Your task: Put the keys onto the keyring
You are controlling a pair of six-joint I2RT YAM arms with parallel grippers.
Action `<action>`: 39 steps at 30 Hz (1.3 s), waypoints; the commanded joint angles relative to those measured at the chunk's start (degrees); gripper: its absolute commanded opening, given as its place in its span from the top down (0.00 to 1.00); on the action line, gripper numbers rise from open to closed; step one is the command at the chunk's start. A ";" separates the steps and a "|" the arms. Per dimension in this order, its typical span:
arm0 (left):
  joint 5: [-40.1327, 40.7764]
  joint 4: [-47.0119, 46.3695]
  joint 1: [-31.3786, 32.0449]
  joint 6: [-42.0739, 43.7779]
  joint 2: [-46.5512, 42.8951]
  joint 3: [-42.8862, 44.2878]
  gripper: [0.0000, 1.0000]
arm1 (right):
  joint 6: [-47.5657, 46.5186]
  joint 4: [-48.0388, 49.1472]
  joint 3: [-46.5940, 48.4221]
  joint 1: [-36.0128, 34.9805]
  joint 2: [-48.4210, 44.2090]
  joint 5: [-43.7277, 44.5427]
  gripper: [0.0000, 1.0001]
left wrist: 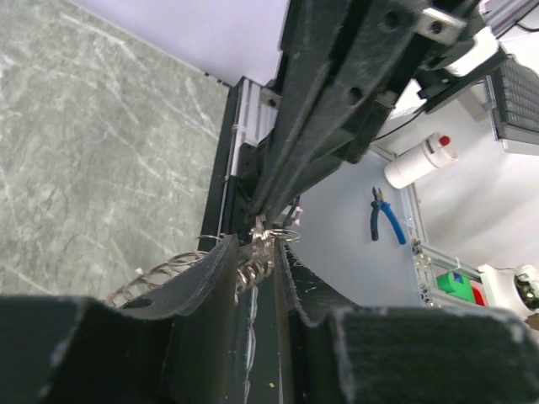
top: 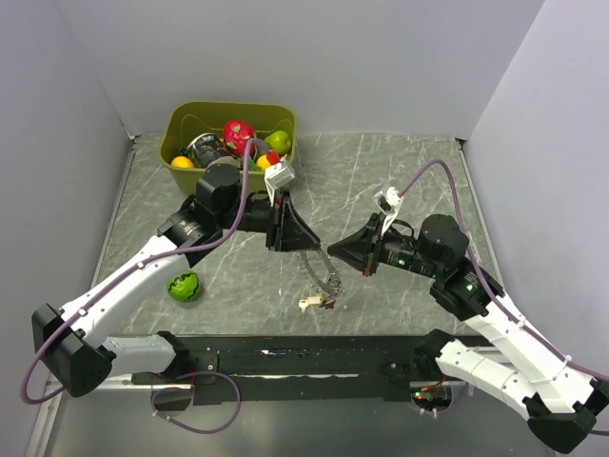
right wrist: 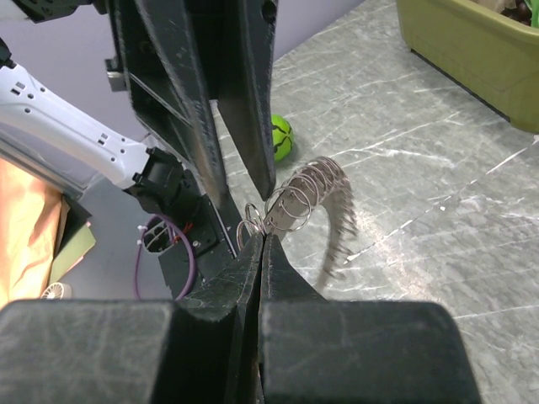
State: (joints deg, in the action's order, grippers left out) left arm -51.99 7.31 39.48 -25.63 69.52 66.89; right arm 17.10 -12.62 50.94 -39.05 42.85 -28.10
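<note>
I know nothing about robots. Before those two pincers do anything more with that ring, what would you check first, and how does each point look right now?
1. Right pincer grips the keyring: ok, its jaws are shut on the wire loops.
2. Left pincer grips it too: cannot tell. The loops sit inside it, but a gap shows.
3. Keys threaded on the ring: cannot tell. They are too small to judge at the ring's low end.
4. Green ball out of the way: ok, it lies apart, to the left of both pincers.
</note>
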 commanded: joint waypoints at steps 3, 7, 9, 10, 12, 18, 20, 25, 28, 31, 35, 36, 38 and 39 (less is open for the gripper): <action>1.19 1.92 0.50 2.07 0.97 2.54 0.73 | 0.48 5.24 0.13 0.46 -1.37 0.41 1.00; 1.98 2.09 0.77 2.34 1.15 2.54 0.76 | 0.56 5.24 0.13 0.46 -1.37 0.24 1.00; 1.89 2.09 0.94 2.42 1.32 2.54 0.77 | 0.56 5.24 0.04 0.46 -1.37 0.15 1.00; 2.15 2.44 0.95 2.69 1.41 2.71 0.78 | 0.56 5.24 0.04 0.46 -1.28 0.15 1.00; 2.50 2.62 1.12 2.86 1.59 2.72 0.81 | 0.65 5.24 0.04 0.46 -1.45 -0.11 1.00; 4.00 4.20 2.00 3.83 2.20 3.51 0.83 | 0.48 5.42 -0.05 0.46 -1.80 -0.29 1.00; 4.26 4.73 2.26 4.18 2.64 3.86 0.84 | 0.56 5.85 -0.22 0.55 -1.98 -0.73 1.00; 4.09 5.08 2.96 4.71 3.17 4.39 0.82 | 0.39 6.03 -0.40 0.46 -2.25 -0.99 1.00; 3.82 5.08 3.58 4.97 3.34 4.65 0.81 | 0.21 5.85 -0.22 0.55 -2.07 -1.26 1.00; 3.12 4.91 4.11 5.32 3.35 4.65 0.87 | 0.30 5.94 -0.40 0.55 -1.98 -1.35 1.00; 2.33 2.54 4.28 4.71 2.21 3.69 0.99 | 0.21 5.85 -0.49 0.46 -1.98 -1.35 1.00; 2.24 1.14 4.28 4.62 1.77 2.90 0.99 | 0.21 5.85 -0.66 0.64 -1.98 -1.26 1.00; 3.11 0.34 4.37 4.71 0.27 2.28 0.99 | 0.04 5.77 -0.75 0.55 -2.16 -1.08 1.00; 3.55 0.16 4.37 4.97 -0.25 1.67 0.99 | -0.05 5.68 -0.93 0.55 -2.59 -0.47 1.00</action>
State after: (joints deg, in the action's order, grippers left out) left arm -48.71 11.70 43.11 -21.12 72.44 69.01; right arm 17.06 -12.64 50.13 -38.57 41.82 -28.53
